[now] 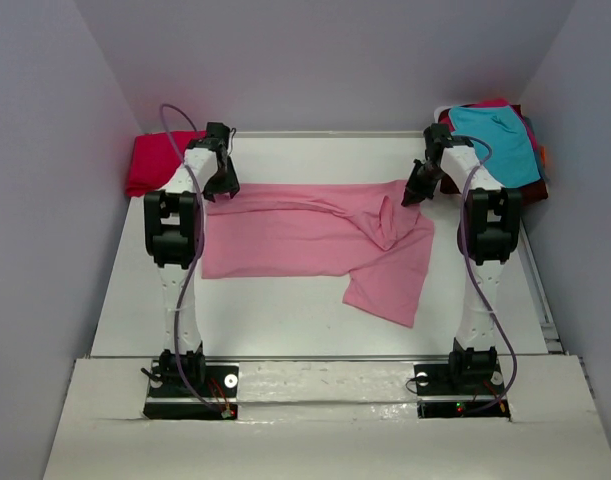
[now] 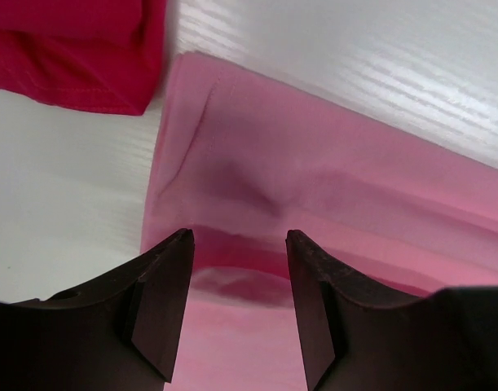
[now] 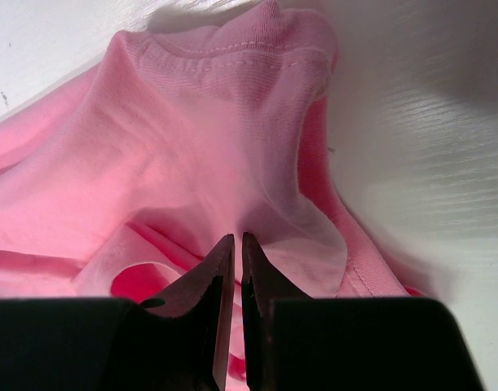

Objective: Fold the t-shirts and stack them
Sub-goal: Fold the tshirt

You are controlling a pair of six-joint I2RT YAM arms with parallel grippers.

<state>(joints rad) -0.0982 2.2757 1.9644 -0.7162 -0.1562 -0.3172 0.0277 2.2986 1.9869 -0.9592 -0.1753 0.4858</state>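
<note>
Pink t-shirt (image 1: 305,235) lay part-folded across the middle of the white surface (image 1: 285,330), pale walls (image 1: 45,200) on three sides. Red t-shirt (image 1: 150,160) sat far left, teal t-shirt (image 1: 495,140) topped the far-right pile. Left tool (image 2: 239,240) gaped over the pink edge, holding nothing. Right tool (image 3: 232,238) was pinched closed on fabric near the collar.

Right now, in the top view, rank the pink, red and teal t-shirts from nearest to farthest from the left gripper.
Measured from the left gripper:
1. pink t-shirt, right beneath it, spread across mid-table.
2. red t-shirt, just beyond it in the far left corner.
3. teal t-shirt, atop the pile in the far right corner.
</note>
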